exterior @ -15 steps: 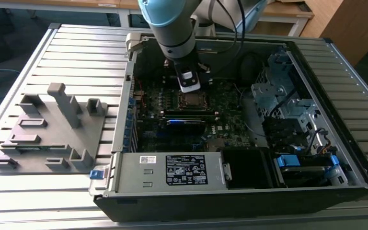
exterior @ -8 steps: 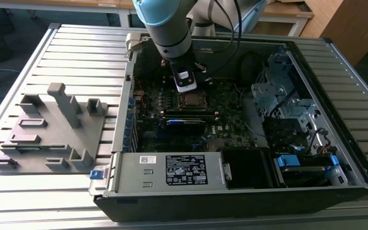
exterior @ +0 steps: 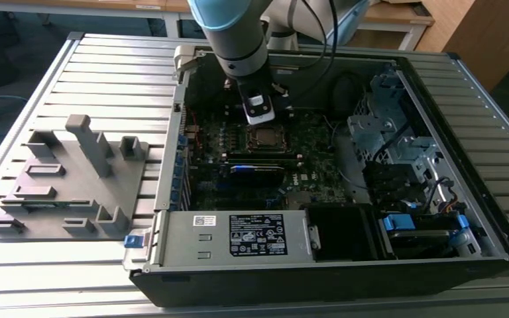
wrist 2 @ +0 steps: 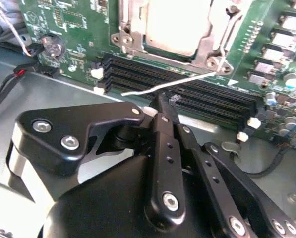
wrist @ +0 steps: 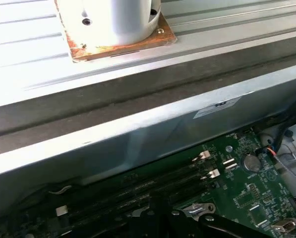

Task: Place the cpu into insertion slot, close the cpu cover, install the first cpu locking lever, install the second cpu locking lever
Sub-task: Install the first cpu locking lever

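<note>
The gripper (wrist 2: 166, 99) is hanging low over the motherboard (wrist 2: 68, 20) with its fingers drawn together. Its tip is sitting right at a thin, unlatched locking lever (wrist 2: 187, 80) that is lying across the black memory slots (wrist 2: 202, 101). It is not pinching the wire, at most touching it.

The springy lever is likely the main risk. It could slip off the narrow tip and snap back, or bend if it is being pushed off its line. A slip would also send the tip scraping into the memory slots just beside it.

The insertion slot (exterior: 267, 137) is holding the cpu (wrist 2: 175, 25), whose pale metal top is showing through the window of the cpu cover (wrist 2: 122, 30) lying over it. The open computer case (exterior: 325, 278), lying on the slatted counter (exterior: 113, 73), is holding the motherboard and a power supply (exterior: 236, 235).
</note>
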Action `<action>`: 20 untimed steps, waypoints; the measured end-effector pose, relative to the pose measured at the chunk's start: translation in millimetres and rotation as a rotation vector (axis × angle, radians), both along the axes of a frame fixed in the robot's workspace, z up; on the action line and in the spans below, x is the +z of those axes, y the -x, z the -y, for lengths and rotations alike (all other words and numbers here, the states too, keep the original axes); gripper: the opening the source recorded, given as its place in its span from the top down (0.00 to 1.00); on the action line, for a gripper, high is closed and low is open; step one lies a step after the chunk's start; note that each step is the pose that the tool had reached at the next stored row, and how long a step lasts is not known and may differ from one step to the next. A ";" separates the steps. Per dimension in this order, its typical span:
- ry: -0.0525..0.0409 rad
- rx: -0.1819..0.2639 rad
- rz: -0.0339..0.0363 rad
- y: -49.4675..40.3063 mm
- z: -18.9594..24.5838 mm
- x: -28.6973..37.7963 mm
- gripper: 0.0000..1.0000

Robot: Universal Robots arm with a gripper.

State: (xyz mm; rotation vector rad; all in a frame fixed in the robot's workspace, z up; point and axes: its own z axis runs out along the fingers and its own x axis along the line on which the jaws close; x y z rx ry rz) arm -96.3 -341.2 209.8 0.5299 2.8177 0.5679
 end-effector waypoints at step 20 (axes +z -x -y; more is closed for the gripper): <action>-0.0140 -0.002 0.0004 -4.3 9.8 5.1 0.90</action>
